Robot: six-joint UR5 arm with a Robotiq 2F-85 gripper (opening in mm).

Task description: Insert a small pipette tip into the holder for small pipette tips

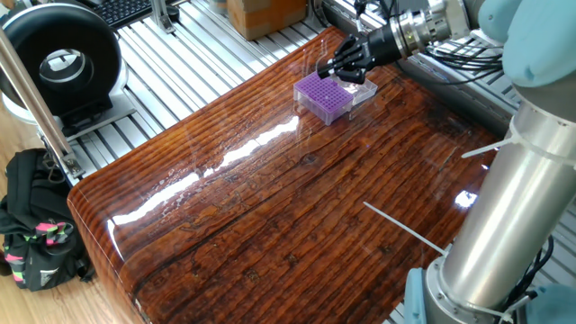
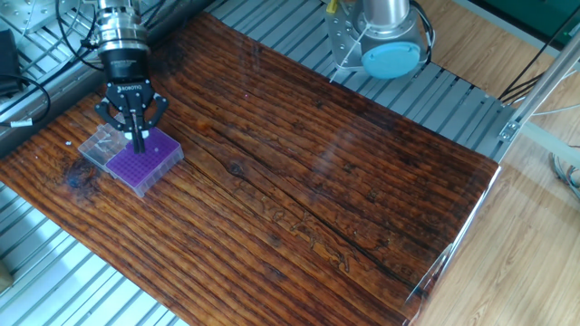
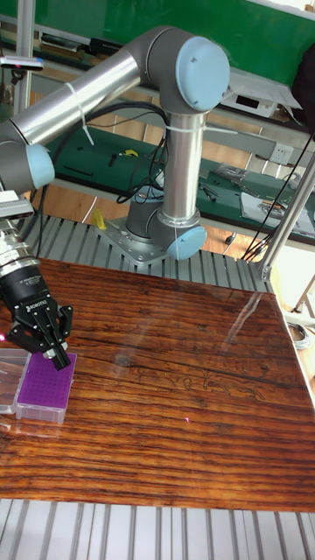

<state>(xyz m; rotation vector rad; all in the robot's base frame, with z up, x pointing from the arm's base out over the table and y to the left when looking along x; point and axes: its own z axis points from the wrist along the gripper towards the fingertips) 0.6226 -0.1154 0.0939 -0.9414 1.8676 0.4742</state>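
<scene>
In one fixed view the gripper (image 1: 335, 72) reaches in from the upper right over the far corner of the glossy wooden worktop (image 1: 270, 207); its black jaws look drawn close together just above the purple pipette tip rack (image 1: 322, 94), though any tip between them is too small to make out; the rack sits in a clear plastic box (image 1: 364, 91) whose open lid lies flat beside it; off the worktop to the left stand a round black fan-like device (image 1: 59, 65) and a black bag (image 1: 36, 229) on the floor.

In the other fixed view the gripper (image 2: 139, 145) is steeply tilted, its jaws together, the tips over the near edge of the rack (image 2: 143, 160); the clear box (image 2: 101, 147) shows to the rack's left; the arm's base (image 2: 390, 41) is mounted well apart, beyond the worktop.

In the tall fixed view the gripper (image 3: 58, 359) hangs over the upper end of the rack (image 3: 44, 385) at the left edge of the worktop (image 3: 175, 402); whether the tips touch the rack I cannot tell.
</scene>
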